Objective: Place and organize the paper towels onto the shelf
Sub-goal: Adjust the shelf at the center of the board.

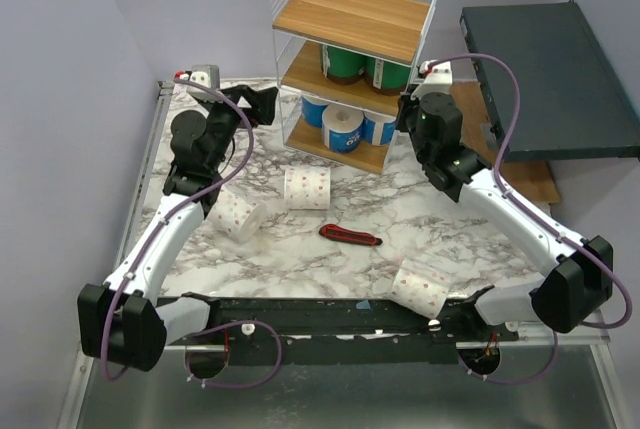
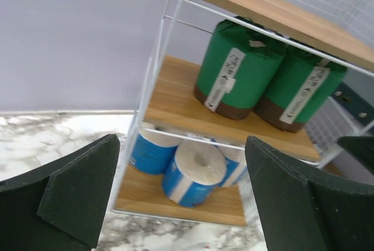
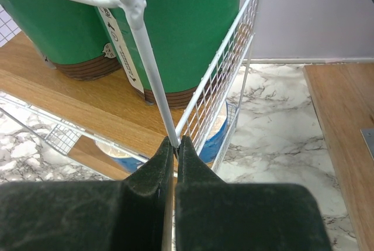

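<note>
Right gripper (image 3: 175, 143): pinched shut on a thin white post (image 3: 144, 58) at the shelf's (image 1: 350, 11) right front corner; we judge it is steadying the rack
Left gripper (image 1: 262, 105): jaws wide with nothing between them, hovering just off the shelf's left side and facing in
On shelf: two green rolls (image 2: 236, 72) upright on the middle tier; three blue rolls (image 2: 193, 172) on the bottom tier, the front one upright with its core facing up; top tier bare
On table (image 1: 440, 214): left roll (image 1: 237, 214) beside the left arm, middle roll (image 1: 307, 187) near the shelf front, near roll (image 1: 420, 287) by the front edge
Step, as we read it: take hold of the rack with the left arm
Placing a roll well: we grip across the round flank and squeeze lightly, since soft paper gives; we clear the top tier's wire rail and set the roll in a back corner, leaving room for the others
Hazard: the knife (image 1: 350, 235) lies between the rolls, so we steer round it
Materials: dotted white paper, glossy wrappers, light wooden tiers, thin white wire, marbled tabletop
</note>
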Robot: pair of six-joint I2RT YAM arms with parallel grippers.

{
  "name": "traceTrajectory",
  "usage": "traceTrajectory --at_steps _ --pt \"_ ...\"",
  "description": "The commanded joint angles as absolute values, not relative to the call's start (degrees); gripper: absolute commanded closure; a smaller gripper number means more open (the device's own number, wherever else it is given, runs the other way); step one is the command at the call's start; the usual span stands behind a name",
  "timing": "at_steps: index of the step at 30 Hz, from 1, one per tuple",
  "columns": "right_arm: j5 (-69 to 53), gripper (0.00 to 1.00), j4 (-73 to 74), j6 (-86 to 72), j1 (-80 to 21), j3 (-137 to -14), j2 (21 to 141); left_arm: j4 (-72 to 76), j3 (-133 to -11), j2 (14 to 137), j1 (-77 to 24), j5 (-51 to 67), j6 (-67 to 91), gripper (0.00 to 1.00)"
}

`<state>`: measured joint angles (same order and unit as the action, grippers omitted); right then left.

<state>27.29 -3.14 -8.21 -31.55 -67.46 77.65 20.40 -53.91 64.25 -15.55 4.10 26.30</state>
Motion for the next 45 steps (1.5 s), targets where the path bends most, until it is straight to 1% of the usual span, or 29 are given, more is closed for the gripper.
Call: traceTrajectory --at_steps 1,7,13,19,23,25,28,31,33,37,41,42,43,45 --pt "27.0 0.99 -2.18 -10.97 -31.88 -66.69 74.06 29.07 -55.8 69.96 -11.74 14.1 17.71 0.08" --pt "25.83 0.99 -2.33 -11.68 -31.9 -66.01 73.64 34.71 -60.48 77.93 -10.9 15.88 11.6 0.1" --pt "25.64 0.99 -3.22 -12.13 -31.9 -63.6 72.32 36.61 -67.75 85.21 -10.9 19.11 11.55 0.13" --pt "25.72 0.99 -3.95 -12.13 -31.96 -62.14 71.26 32.31 -75.26 91.66 -10.9 16.51 11.38 0.16" --pt "25.49 0.99 -4.08 -12.17 -31.98 -62.04 71.36 33.4 -76.48 94.01 -11.33 16.97 11.24 0.19" --pt "25.48 0.99 -3.98 -12.13 -32.07 -62.05 71.52 33.68 -76.68 94.71 -11.51 17.31 11.16 0.25" --pt "25.66 0.99 -4.04 -12.08 -32.04 -62.14 71.67 34.59 -76.06 94.84 -11.73 17.23 11.47 0.41" --pt "25.63 0.99 -4.04 -11.95 -32.08 -62.31 71.85 39.63 -72.5 93.3 -12.17 15.99 11.25 0.56" --pt "25.56 0.99 -3.98 -11.95 -32.06 -62.48 71.98 40.97 -71.17 92.59 -12.39 15.35 10.99 0.65" --pt "25.08 0.99 -3.47 -12.37 -32.08 -63.17 72.41 42.11 -69.08 91.16 -12.7 14.49 11.2 0.74" --pt "23.82 0.99 -2.35 -13.41 -32.16 -64.22 72.86 44.61 -66.35 89.79 -12.77 13.82 12.79 0.9" --pt "23.83 0.99 -2.16 -13.52 -32.16 -64.38 72.9 44.97 -65.71 89.46 -12.74 13.65 13.17 0.96" --pt "23.9 0.99 -1.9 -13.61 -32.16 -64.55 72.84 45.2 -65.12 88.96 -12.74 13.46 13.46 1.0" --pt "23.92 0.99 -1.67 -13.62 -32.17 -64.76 72.72 45.97 -63.77 87.97 -12.84 13.14 13.84 1.0"
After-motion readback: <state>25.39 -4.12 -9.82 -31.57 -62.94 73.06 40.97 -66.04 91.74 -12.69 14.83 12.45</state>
